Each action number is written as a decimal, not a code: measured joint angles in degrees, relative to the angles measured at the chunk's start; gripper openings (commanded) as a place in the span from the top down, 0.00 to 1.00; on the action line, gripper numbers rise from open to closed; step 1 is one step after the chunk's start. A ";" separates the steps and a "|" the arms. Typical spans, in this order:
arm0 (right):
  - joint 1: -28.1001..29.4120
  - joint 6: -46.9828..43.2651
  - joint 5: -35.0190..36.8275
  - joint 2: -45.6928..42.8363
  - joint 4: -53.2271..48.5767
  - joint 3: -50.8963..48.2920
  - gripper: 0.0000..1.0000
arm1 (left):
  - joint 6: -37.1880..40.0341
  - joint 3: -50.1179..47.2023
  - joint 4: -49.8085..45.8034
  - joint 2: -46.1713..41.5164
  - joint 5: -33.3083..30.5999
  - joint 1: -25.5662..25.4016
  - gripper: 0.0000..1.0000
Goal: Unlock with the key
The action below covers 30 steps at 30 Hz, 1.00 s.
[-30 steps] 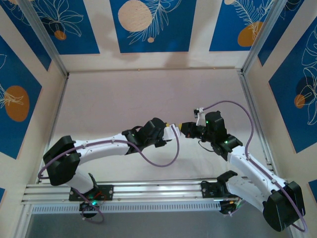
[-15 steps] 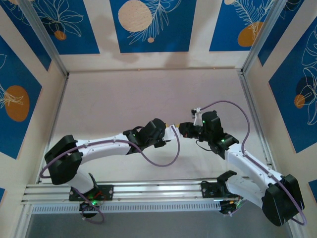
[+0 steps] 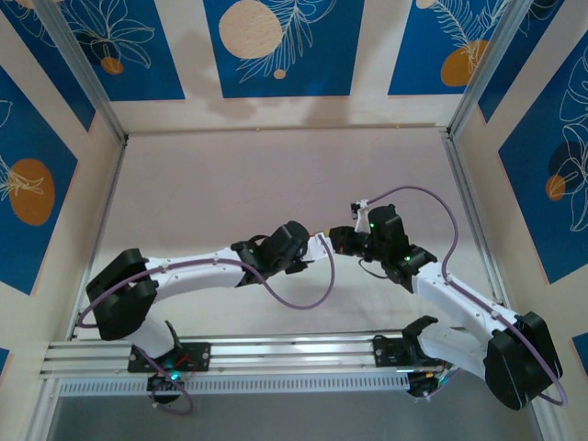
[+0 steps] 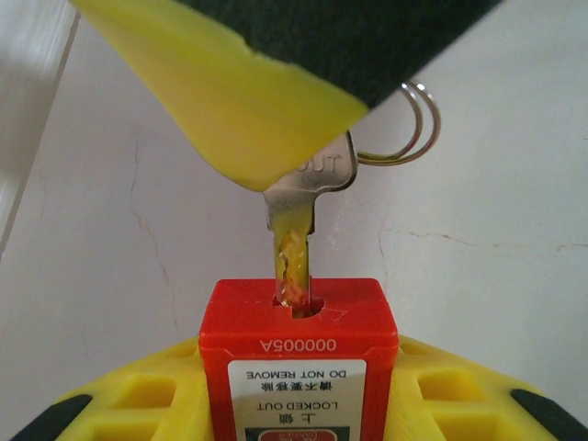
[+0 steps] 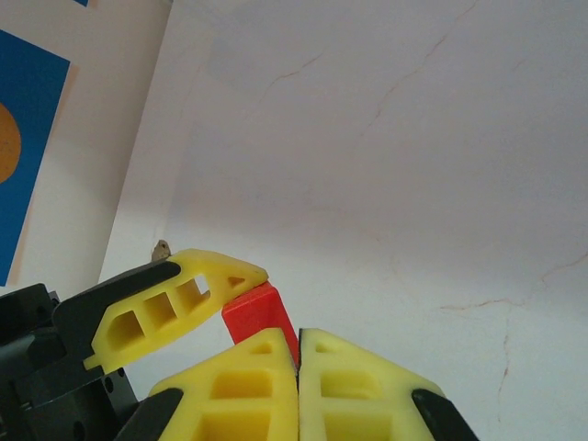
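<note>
The red padlock [image 4: 299,349], its label upside down, sits between the yellow fingers [image 4: 129,395] of my left gripper [image 4: 299,400], which is shut on its body. The key [image 4: 296,243] comes down from above, its blade tip in the keyhole on the padlock's top face. Its wire ring [image 4: 418,124] sticks out to the right. My right gripper [image 5: 297,335] is shut on the key's head, and the key itself is hidden between the pads. Behind those pads shows a corner of the padlock [image 5: 257,310]. The left gripper [image 3: 318,246] and the right gripper [image 3: 338,240] meet above mid-table.
Pale table surface [image 3: 276,175] stretches behind the grippers, bounded by blue-patterned walls [image 3: 276,46] and metal frame posts [image 3: 473,211]. A purple cable [image 3: 303,299] hangs under the left arm. A rail [image 3: 294,344] runs along the near edge.
The right gripper has moved a little left toward the left gripper, narrowing the gap between them. The left arm has barely shifted.
</note>
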 measured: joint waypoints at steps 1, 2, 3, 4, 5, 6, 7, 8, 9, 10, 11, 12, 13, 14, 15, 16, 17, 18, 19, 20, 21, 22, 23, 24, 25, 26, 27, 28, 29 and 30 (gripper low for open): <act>0.26 -0.20 0.42 -0.02 0.37 -0.07 1.00 | -0.42 0.00 -0.04 0.00 -0.07 0.00 0.83; 0.55 -0.44 0.85 -0.02 0.55 -0.11 1.00 | -0.74 0.00 -0.17 0.00 -0.07 0.02 0.83; 0.68 -0.50 1.01 0.00 0.63 -0.20 1.00 | -1.01 0.00 -0.28 0.00 -0.04 0.02 0.83; 0.74 -0.70 1.09 0.00 0.96 -0.42 1.00 | -1.40 0.00 -0.35 0.00 0.04 0.02 0.83; 0.76 -0.76 1.20 0.07 1.38 -0.63 1.00 | -1.90 0.00 -0.42 0.00 0.26 0.02 0.83; 0.76 -0.90 1.20 0.17 1.86 -0.85 1.00 | -2.14 0.00 -0.50 0.00 0.33 0.04 0.83; 0.76 -0.92 1.18 0.26 2.54 -1.20 1.00 | -2.56 0.00 -0.68 0.00 0.39 0.07 0.83; 0.76 -0.92 1.11 0.31 3.19 -1.68 1.00 | -2.91 0.00 -0.87 0.00 0.59 0.09 0.83; 0.76 -0.94 0.92 0.31 3.65 -2.03 1.00 | -3.34 0.00 -1.18 0.00 0.85 0.09 0.83; 0.79 -0.98 0.74 0.31 4.17 -2.43 1.00 | -3.67 0.00 -1.53 0.00 1.22 0.13 0.83; 0.79 -1.11 0.55 0.33 4.66 -2.78 1.00 | -4.02 0.00 -1.79 0.00 1.55 0.15 0.83; 0.76 -1.14 0.35 0.31 5.03 -3.04 1.00 | -4.28 0.00 -1.97 0.00 1.79 0.17 0.83; 0.76 -1.16 0.15 0.31 5.27 -3.23 1.00 | -4.57 0.00 -2.16 -0.02 2.03 0.17 0.83; 0.74 -1.33 -0.09 0.31 5.51 -3.39 1.00 | -4.94 0.00 -2.36 -0.02 2.25 0.17 0.83; 0.70 -1.36 -0.28 0.31 5.66 -3.48 1.00 | -5.16 0.00 -2.45 -0.09 2.47 0.24 0.83; 0.61 -1.38 -0.61 0.31 5.84 -3.61 1.00 | -5.40 0.00 -2.73 -0.13 2.80 0.33 0.83; 0.59 -1.42 -0.87 0.31 5.92 -3.67 1.00 | -5.57 0.00 -2.86 -0.24 3.04 0.39 0.84; 0.59 -1.49 -1.09 0.31 6.03 -3.72 1.00 | -5.92 0.00 -3.13 -0.33 3.30 0.42 0.84; 0.55 -1.51 -1.44 0.33 6.05 -3.72 1.00 | -6.14 0.00 -3.32 -0.44 3.56 0.44 0.84; 0.48 -1.55 -2.14 0.42 6.05 -3.72 1.00 | -6.43 0.00 -2.91 -0.50 4.35 0.48 0.84; 0.48 -1.57 -2.54 0.66 6.12 -3.74 1.00 | -6.62 0.24 -3.23 -0.52 4.59 0.46 0.85; 0.42 -1.60 -2.91 0.90 6.34 -3.74 1.00 | -6.67 0.24 -3.37 -0.68 4.85 0.50 0.85; 0.37 -1.64 -3.23 1.09 6.58 -3.74 1.00 | -6.86 0.24 -3.65 -0.76 5.03 0.61 0.85; 0.37 -1.77 -3.58 1.29 6.71 -3.74 1.00 | -6.86 0.24 -3.58 -0.81 5.33 0.66 0.85; 0.39 -1.99 -4.04 1.64 6.82 -3.74 1.00 | -6.88 0.24 -3.41 -0.81 5.88 0.66 0.85; 0.39 -1.99 -4.59 2.03 6.97 -3.74 1.00 | -6.88 0.33 -3.45 -0.83 6.08 0.66 0.86; 0.37 -1.99 -4.83 2.23 7.15 -3.74 1.00 | -6.88 0.33 -3.58 -0.83 6.16 0.66 0.86; 0.37 -2.01 -5.05 2.47 7.30 -3.74 1.00 | -6.88 0.33 -3.80 -0.83 6.29 0.70 0.86; 0.37 -1.99 -5.31 2.62 7.34 -3.74 1.00 | -6.93 0.33 -4.07 -0.83 6.36 0.70 0.86; 0.37 -1.99 -5.40 2.71 7.34 -3.74 1.00 | -6.97 0.33 -4.15 -0.83 6.40 0.70 0.86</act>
